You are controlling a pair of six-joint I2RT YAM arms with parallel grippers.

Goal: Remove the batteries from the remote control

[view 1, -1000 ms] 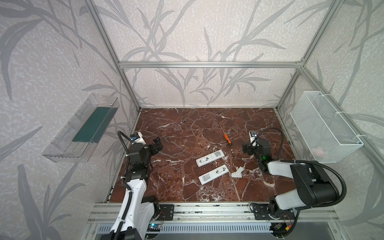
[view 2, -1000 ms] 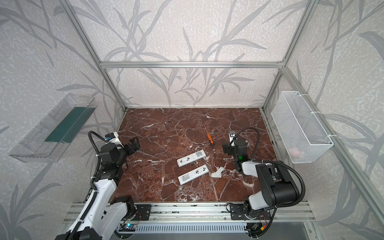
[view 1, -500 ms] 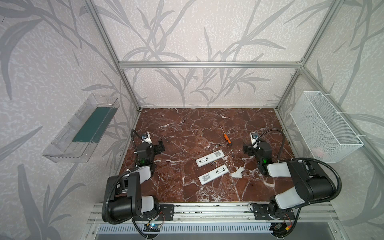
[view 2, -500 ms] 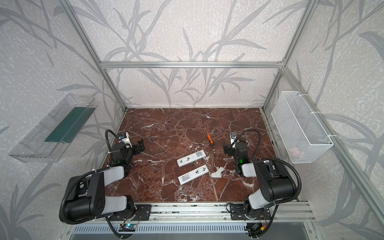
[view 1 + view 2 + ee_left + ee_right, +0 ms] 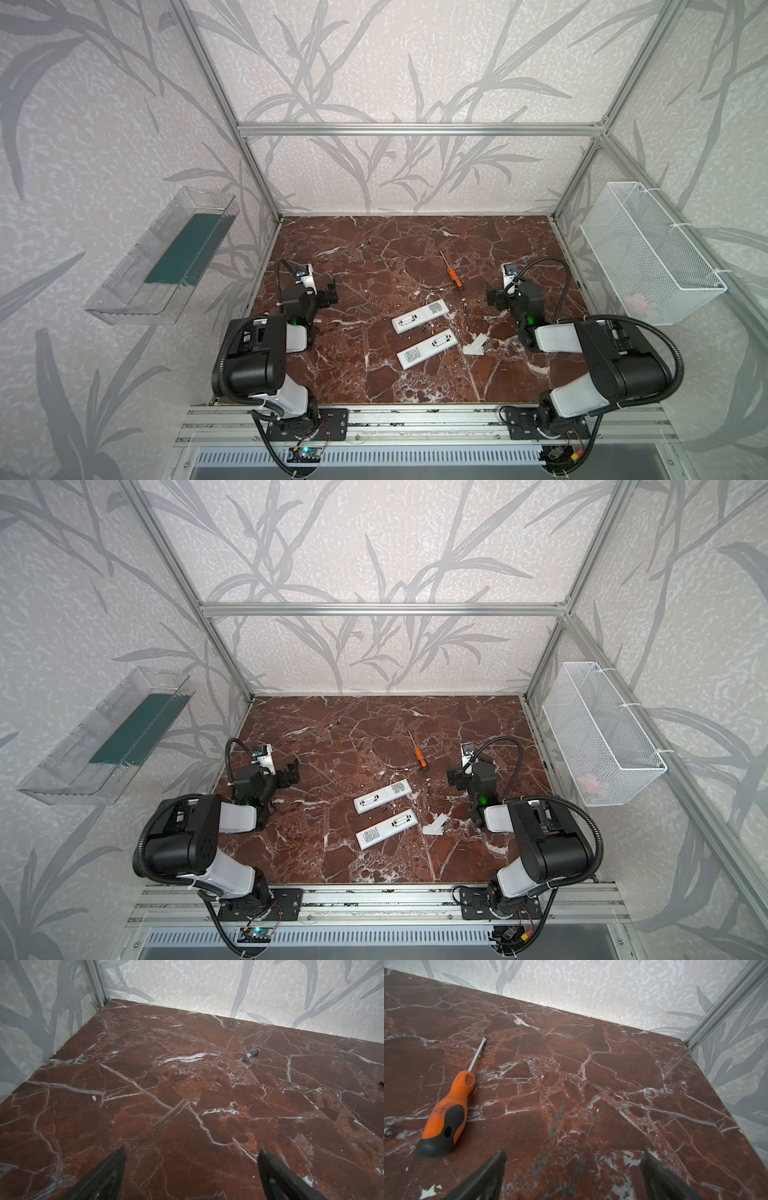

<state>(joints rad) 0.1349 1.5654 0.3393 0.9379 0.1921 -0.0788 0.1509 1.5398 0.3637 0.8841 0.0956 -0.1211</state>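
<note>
Where leaf-patterned walls (image 5: 395,62) box in the red marble worktop (image 5: 415,374), both hands hover spread wide and empty: the left hand (image 5: 192,1150) well left of the screwdriver (image 5: 446,1113), the right hand (image 5: 574,1151) near its right. A battery (image 5: 252,1054) lies far left of the screwdriver, a second battery (image 5: 436,289) just beside its handle

Pale walls (image 5: 415,62) patterned with grey leaves are enclosing a red-brown marble table (image 5: 415,374), with a silver metal frame (image 5: 415,129) running along their edges. A clear plastic tray (image 5: 124,309) and a white wire basket (image 5: 665,266) are hanging on opposite side walls.
</note>
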